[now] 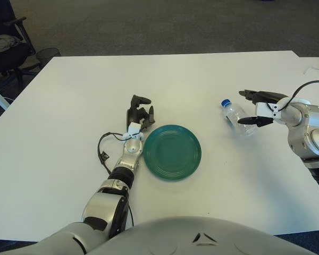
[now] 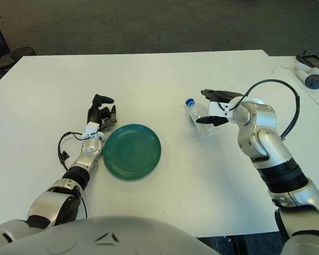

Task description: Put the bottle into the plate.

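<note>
A clear plastic bottle [image 1: 236, 117] with a blue cap lies on its side on the white table [image 1: 69, 111], right of the green plate [image 1: 172, 151]. My right hand [image 1: 253, 108] is just right of the bottle, its fingers spread: two reach out above the bottle's far side and the thumb points at its near side. It holds nothing. My left hand [image 1: 139, 114] shows by the plate's upper left rim, fingers relaxed and holding nothing. The plate has nothing on it.
A black cable [image 1: 102, 151] loops beside my left forearm. An office chair [image 1: 10, 45] stands off the table's far left corner. Small white and black items [image 2: 310, 69] lie at the table's far right.
</note>
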`<state>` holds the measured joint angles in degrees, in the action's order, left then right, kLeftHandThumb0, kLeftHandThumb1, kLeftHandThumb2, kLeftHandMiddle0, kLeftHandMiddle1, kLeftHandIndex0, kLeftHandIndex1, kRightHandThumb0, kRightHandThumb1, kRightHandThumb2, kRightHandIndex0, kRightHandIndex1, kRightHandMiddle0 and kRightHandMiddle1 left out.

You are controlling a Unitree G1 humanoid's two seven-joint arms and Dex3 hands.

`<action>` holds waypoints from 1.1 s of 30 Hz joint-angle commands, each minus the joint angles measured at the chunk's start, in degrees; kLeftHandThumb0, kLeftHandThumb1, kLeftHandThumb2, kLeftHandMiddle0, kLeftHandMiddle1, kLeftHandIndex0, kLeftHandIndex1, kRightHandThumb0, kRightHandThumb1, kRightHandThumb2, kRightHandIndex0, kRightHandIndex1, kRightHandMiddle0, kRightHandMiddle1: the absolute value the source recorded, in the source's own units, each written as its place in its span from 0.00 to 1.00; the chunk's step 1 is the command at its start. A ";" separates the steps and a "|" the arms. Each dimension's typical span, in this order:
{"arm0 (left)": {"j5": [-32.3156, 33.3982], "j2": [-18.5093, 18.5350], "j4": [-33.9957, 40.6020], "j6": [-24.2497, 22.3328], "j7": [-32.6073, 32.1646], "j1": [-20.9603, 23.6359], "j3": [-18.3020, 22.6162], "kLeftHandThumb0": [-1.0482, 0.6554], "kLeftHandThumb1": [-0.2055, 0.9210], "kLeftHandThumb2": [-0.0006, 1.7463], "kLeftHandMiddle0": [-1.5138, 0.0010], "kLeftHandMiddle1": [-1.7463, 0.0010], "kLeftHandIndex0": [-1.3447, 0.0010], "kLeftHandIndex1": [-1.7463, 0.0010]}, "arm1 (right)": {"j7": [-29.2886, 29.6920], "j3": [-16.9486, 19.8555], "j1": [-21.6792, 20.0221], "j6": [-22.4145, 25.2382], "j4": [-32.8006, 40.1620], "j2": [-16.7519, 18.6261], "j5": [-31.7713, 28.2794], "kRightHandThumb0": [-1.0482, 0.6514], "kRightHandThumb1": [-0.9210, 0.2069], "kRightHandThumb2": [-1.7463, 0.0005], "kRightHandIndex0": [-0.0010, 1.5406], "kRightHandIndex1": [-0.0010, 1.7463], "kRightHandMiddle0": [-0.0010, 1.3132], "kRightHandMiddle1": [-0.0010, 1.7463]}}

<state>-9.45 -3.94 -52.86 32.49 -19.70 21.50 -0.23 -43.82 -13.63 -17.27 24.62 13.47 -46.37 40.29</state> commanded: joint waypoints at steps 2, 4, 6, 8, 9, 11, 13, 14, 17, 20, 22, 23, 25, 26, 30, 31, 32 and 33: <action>0.49 -0.32 -2.62 -1.49 0.70 -3.09 0.00 0.38 0.73 0.53 0.34 0.00 0.71 0.00 | -0.69 -0.39 1.29 0.84 1.05 0.36 0.62 0.00 0.00 0.72 0.00 0.00 0.00 0.00; 0.46 -0.24 -2.77 -1.31 0.79 -3.05 0.05 0.38 0.73 0.53 0.34 0.00 0.71 0.00 | -0.67 -0.50 1.54 0.93 1.15 0.38 0.71 0.00 0.00 0.71 0.00 0.00 0.00 0.00; 0.43 -0.17 -2.92 -1.09 0.85 -3.01 0.10 0.38 0.73 0.53 0.34 0.00 0.71 0.00 | -0.44 -1.06 2.09 1.17 1.26 0.71 1.18 0.00 0.00 0.71 0.00 0.00 0.00 0.00; 0.37 -0.14 -3.22 -1.12 0.88 -2.77 0.11 0.38 0.73 0.53 0.34 0.00 0.71 0.00 | -0.39 -1.92 1.94 1.52 0.74 1.03 2.00 0.00 0.00 0.71 0.00 0.00 0.00 0.00; 0.34 -0.11 -3.28 -1.14 0.89 -2.72 0.10 0.38 0.73 0.53 0.34 0.00 0.71 0.00 | -0.28 -2.37 1.82 1.79 0.49 1.26 2.55 0.00 0.00 0.71 0.00 0.00 0.00 0.00; 0.29 -0.10 -3.40 -1.15 0.85 -2.65 0.09 0.38 0.74 0.53 0.34 0.00 0.71 0.00 | -0.07 -2.85 1.71 2.30 0.27 1.60 3.42 0.00 0.00 0.71 0.00 0.00 0.00 0.00; 0.25 -0.08 -3.54 -1.14 0.79 -2.61 0.09 0.38 0.74 0.53 0.34 0.00 0.71 0.00 | 0.42 -3.36 1.73 3.16 0.01 2.37 4.40 0.00 0.00 0.71 0.00 0.00 0.00 0.00; 0.24 -0.06 -3.60 -1.13 0.78 -2.60 0.10 0.38 0.74 0.53 0.33 0.00 0.72 0.00 | 0.70 -3.66 1.76 3.62 -0.14 2.88 4.90 0.00 0.00 0.71 0.00 0.00 0.00 0.00; 0.23 -0.10 -3.86 -1.09 0.69 -2.52 0.11 0.38 0.74 0.52 0.33 0.00 0.72 0.00 | 0.97 -4.81 1.29 4.91 -1.28 4.54 6.24 0.00 0.00 0.72 0.00 0.00 0.00 0.00; 0.22 -0.05 -4.16 -1.01 0.53 -2.45 0.17 0.38 0.74 0.52 0.33 0.00 0.72 0.00 | 0.19 -5.83 0.55 6.00 -2.09 5.52 7.38 0.00 0.00 0.74 0.00 0.00 0.00 0.00; -0.06 -0.01 -4.45 -1.01 0.04 -2.37 0.10 0.38 0.74 0.52 0.33 0.00 0.72 0.00 | 0.30 -6.03 0.44 6.41 -2.28 5.99 7.91 0.00 0.00 0.74 0.00 0.00 0.00 0.00; -0.20 0.02 -4.55 -1.02 -0.19 -2.35 0.05 0.38 0.74 0.52 0.33 0.00 0.72 0.00 | 0.49 -6.06 0.45 6.57 -2.30 6.19 8.09 0.00 0.00 0.74 0.00 0.00 0.00 0.00; -0.36 0.05 -4.51 -1.06 -0.43 -2.41 0.00 0.38 0.74 0.52 0.33 0.00 0.72 0.00 | 0.84 -6.10 0.47 6.82 -2.31 6.61 8.38 0.00 0.00 0.74 0.00 0.00 0.00 0.00; -0.35 0.04 -4.43 -1.04 -0.43 -2.47 -0.01 0.38 0.74 0.52 0.33 0.00 0.72 0.00 | 1.08 -6.17 0.45 6.89 -2.39 6.92 8.55 0.00 0.00 0.74 0.00 0.00 0.00 0.00; -0.09 -0.08 -4.36 -0.87 -0.22 -2.51 0.04 0.38 0.75 0.52 0.34 0.00 0.72 0.00 | 2.04 -6.20 0.35 6.37 -3.13 7.90 8.70 0.00 0.00 0.74 0.00 0.00 0.00 0.00; -0.04 -0.10 -4.37 -0.86 -0.22 -2.50 0.08 0.38 0.75 0.52 0.34 0.00 0.72 0.00 | 2.37 -6.21 0.22 6.00 -3.62 8.08 8.52 0.00 0.00 0.74 0.00 0.00 0.00 0.00; -0.02 -0.11 -4.38 -0.86 -0.24 -2.50 0.10 0.38 0.75 0.52 0.34 0.00 0.72 0.00 | 2.56 -6.21 0.14 5.75 -3.95 8.18 8.41 0.00 0.00 0.74 0.00 0.00 0.00 0.00; 0.01 -0.13 -4.37 -0.90 -0.32 -2.51 0.14 0.38 0.75 0.52 0.34 0.00 0.72 0.00 | 2.76 -6.24 0.01 5.39 -4.40 8.27 8.24 0.00 0.00 0.74 0.00 0.00 0.00 0.00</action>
<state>-9.56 -3.90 -54.28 33.45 -19.90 22.13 -0.08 -42.15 -19.77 -16.25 30.74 10.40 -38.58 48.20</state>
